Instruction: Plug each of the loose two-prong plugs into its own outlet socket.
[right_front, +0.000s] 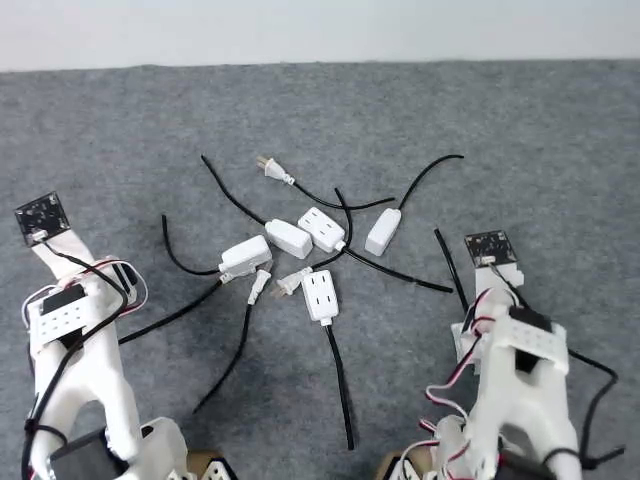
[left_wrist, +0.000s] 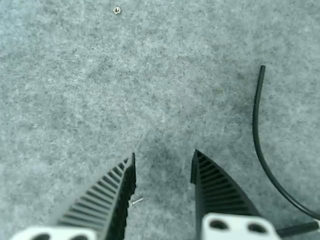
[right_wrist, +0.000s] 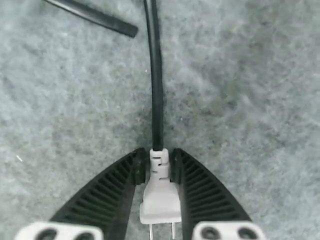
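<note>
Right end effector (right_wrist: 159, 152) clamps a white two-prong plug (right_wrist: 160, 200), prongs facing my wrist, black cord (right_wrist: 156, 75) trailing across the grey counter (right_wrist: 250, 100). Grasp done, mating not yet: I judge the open left end effector (left_wrist: 164, 155) must fetch an outlet socket (right_front: 320, 295) and align its slots.

A robotics lab setup: grey felt-covered tabletop (right_front: 560, 130), bare white wall (right_front: 320, 30) behind (loose wiring (right_front: 455, 385) on white plastic arms (right_front: 95, 375)).

Plug (right_wrist: 160, 195) lies between the right gripper's (right_wrist: 159, 151) jaws, its cord (right_wrist: 156, 90) running ahead; a second cord (left_wrist: 256, 130) lies beside the left gripper (left_wrist: 164, 155).
</note>
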